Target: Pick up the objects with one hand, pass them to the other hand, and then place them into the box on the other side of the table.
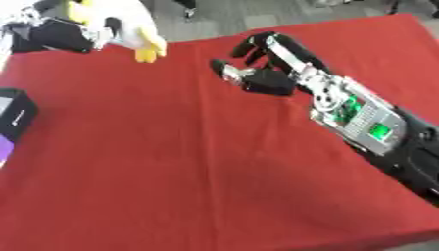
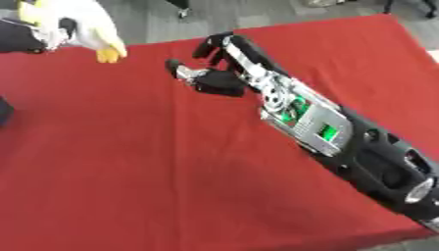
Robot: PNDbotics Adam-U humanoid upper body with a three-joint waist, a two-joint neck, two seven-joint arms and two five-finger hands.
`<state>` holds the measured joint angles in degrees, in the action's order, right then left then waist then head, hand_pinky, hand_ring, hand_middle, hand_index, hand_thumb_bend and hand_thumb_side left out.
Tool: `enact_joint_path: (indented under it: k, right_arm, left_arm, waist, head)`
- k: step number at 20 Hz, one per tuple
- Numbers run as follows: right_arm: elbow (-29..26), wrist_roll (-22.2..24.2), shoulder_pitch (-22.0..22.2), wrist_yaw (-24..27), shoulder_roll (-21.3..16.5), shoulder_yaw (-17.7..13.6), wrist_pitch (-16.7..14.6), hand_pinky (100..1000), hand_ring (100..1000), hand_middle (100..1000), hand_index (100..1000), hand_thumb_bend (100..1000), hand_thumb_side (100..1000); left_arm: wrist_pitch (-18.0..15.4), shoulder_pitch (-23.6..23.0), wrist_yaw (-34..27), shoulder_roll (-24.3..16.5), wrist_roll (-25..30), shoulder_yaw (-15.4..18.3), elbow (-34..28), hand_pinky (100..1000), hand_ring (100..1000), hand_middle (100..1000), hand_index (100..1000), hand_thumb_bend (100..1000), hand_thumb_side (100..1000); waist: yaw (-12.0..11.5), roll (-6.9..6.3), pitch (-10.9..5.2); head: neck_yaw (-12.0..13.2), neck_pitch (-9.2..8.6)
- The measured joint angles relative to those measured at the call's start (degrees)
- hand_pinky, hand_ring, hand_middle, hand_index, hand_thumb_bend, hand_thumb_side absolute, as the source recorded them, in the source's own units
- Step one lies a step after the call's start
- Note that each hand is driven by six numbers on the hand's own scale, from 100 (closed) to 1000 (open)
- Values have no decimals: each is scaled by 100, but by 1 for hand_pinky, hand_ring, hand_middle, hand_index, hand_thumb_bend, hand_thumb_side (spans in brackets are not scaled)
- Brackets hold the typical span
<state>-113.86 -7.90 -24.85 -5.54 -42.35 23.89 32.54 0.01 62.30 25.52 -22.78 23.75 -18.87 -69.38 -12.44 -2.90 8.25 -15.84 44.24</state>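
— Gripping what, at far left?
— A white plush toy [image 1: 120,22] with yellow feet, held in the left hand [image 1: 64,34], fingers curled round it, above the red table [image 1: 197,171].
— And the right hand [image 1: 266,63]?
— Empty at centre, fingers half spread. Both eye views show the dark box [image 1: 15,115] at left.

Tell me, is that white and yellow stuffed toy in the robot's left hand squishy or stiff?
Probably squishy: the stuffed toy looks rounded and plush where the left hand wraps it. Its yellow tip hangs down, suggesting floppy parts. It is likely light for its size and unlikely to roll.
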Motion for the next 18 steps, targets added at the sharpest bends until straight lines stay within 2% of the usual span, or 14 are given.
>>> enact_joint_path:
  k: [3, 5, 6, 9, 13, 14, 17, 18]
  right_arm:
    - [-1, -182, 154, -40, -108, -102, -80, 505, 727, 730, 701, 411, 420]
    - [-1, -370, 263, -18, -188, -190, -117, 493, 709, 706, 632, 396, 364]
    - [-1, -488, 322, 5, -239, -241, -130, 480, 697, 685, 592, 393, 368]
    - [-1, -858, 505, 97, -382, -391, -129, 473, 687, 682, 568, 398, 363]
    - [-1, -1243, 795, 291, -518, -638, -163, 462, 672, 673, 550, 397, 343]
    - [-1, -1352, 867, 364, -574, -727, -188, 459, 671, 672, 549, 379, 345]
    - [-1, -1768, 1069, 663, -759, -1075, -312, 452, 658, 663, 535, 188, 460]
    - [-1, -1928, 1125, 778, -803, -1199, -355, 451, 657, 662, 535, 164, 473]
  left_arm:
    - [116, -233, -117, -492, -160, 170, -32, 819, 516, 295, 308, 100, 251]
    - [195, -399, -164, -810, -286, 298, -57, 819, 515, 295, 311, 100, 247]
    - [238, -495, -188, -959, -371, 372, -69, 818, 515, 296, 313, 100, 246]
    - [359, -781, -281, -1357, -681, 595, -73, 826, 515, 294, 311, 100, 244]
    - [497, -1138, -376, -1678, -1070, 868, -2, 832, 513, 293, 310, 100, 244]
    - [527, -1209, -383, -1731, -1150, 924, 47, 835, 513, 292, 311, 100, 244]
    - [587, -1413, -401, -1844, -1357, 1079, 217, 840, 511, 291, 312, 100, 244]
    - [602, -1474, -403, -1869, -1422, 1129, 273, 840, 511, 292, 312, 100, 244]
  waist:
    - [54, 0, -2]
    - [72, 0, -2]
    - [73, 0, -2]
    - [78, 0, -2]
    - [85, 3, -2]
    - [88, 3, -2]
    - [116, 23, -2]
    - [120, 37, -2]
  head:
    - [276, 0]
    - [437, 0]
    - [508, 0]
    - [672, 0]
    - [819, 0]
    - [844, 0]
    - [911, 0]
    - [926, 0]
